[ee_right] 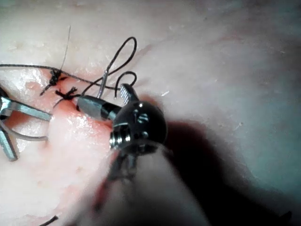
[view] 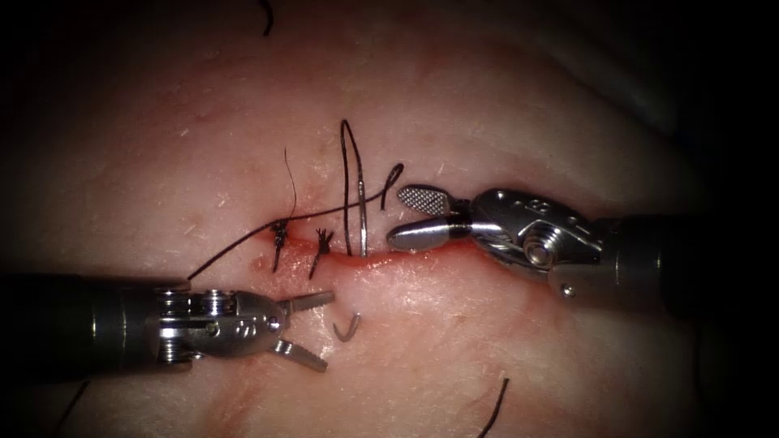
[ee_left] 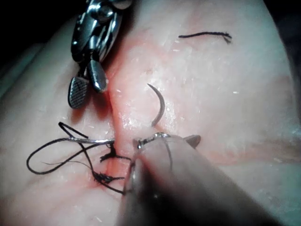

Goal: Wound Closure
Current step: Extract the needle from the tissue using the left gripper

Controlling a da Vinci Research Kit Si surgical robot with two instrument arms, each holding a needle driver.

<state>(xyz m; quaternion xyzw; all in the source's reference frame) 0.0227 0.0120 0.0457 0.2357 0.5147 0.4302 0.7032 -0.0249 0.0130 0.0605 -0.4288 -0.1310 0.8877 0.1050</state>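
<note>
The curved needle [view: 363, 219] stands in the tissue [view: 487, 122] at the cut [view: 454, 246], just right of two dark knots [view: 279, 235]. Its back part rises on the cut's far side. Its tip [view: 347, 328] pokes out of the near side, also seen as the needle [ee_left: 157, 106]. Dark thread [view: 347, 178] loops up from the needle's back end and trails left across the knots. My left tool [view: 312, 328] is open and holds nothing, just left of the tip. My right tool [view: 406, 217] is open and empty, just right of the needle's back part; the right tool [ee_right: 106, 96] sits beside the thread loop.
Cut ends of thread lie loose at the far edge [view: 266, 16] and near edge [view: 495, 405] of the tissue. Red fluid [view: 389, 258] lines the cut. The right tool [ee_left: 87, 84] shows open in the left wrist view, and the left tool's fingers [ee_right: 19, 110] show in the right wrist view.
</note>
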